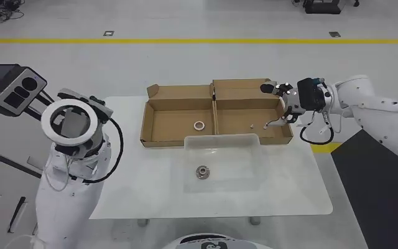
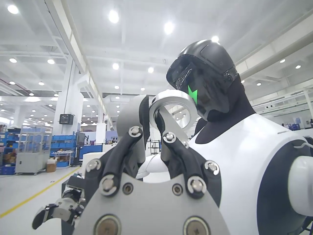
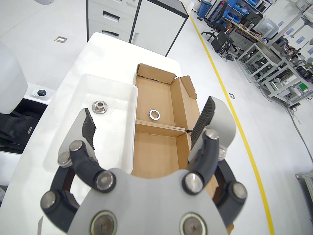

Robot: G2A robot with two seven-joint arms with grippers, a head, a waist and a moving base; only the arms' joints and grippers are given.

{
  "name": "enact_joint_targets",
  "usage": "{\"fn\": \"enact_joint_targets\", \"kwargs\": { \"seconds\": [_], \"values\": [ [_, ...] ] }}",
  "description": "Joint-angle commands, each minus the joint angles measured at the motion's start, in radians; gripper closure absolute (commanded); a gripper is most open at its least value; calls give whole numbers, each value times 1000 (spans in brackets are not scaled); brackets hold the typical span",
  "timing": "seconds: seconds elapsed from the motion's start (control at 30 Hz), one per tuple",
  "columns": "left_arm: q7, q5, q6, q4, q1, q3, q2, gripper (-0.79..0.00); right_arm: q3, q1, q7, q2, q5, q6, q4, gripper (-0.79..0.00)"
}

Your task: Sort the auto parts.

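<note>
Closest to the top camera, a large metal ring (image 1: 47,124) is held raised by the left end effector (image 2: 149,110) at the 9 o'clock edge of the table (image 1: 292,187). That end effector is clenched on the ring's wall, one finger inside the bore and the other outside. Such a pinch on a thin wall is judged likely to let the ring pivot, so a slow, smooth carry is advised.

A cardboard box (image 1: 147,123) with two compartments lies on the far half of the table, and a clear bin (image 1: 221,138) is set just at its 6 o'clock side. A small ring (image 1: 199,125) lies in the box's 9 o'clock compartment, and a flanged hub (image 1: 203,171) lies in the bin. Since a ring already lies there, that compartment is judged the likely place for the held one, though this cannot be confirmed.

The right end effector (image 1: 271,106) hangs released, jaws spread wide, over the 3 o'clock end of the box. The path from 9 o'clock is therefore judged free of it, provided the divider is not crossed.

For a clean drop, the ring should be brought over the compartment's middle, clear of the raised flap at its 12 o'clock wall and of the small ring. It should be lowered close to the floor and tipped flat before release, so that rolling or bouncing out is avoided.
</note>
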Motion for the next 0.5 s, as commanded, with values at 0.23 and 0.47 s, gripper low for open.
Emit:
{"fn": "enact_joint_targets", "kwargs": {
  "seconds": [0.23, 0.47],
  "values": [
    [-103, 66, 0, 18, -12, -29, 9, 0, 0, 0, 0, 0, 0, 0, 0, -785],
    [-60, 29, 0, 17, -9, -17, 6, 0, 0, 0, 0, 0, 0, 0, 0, -785]
  ]
}}
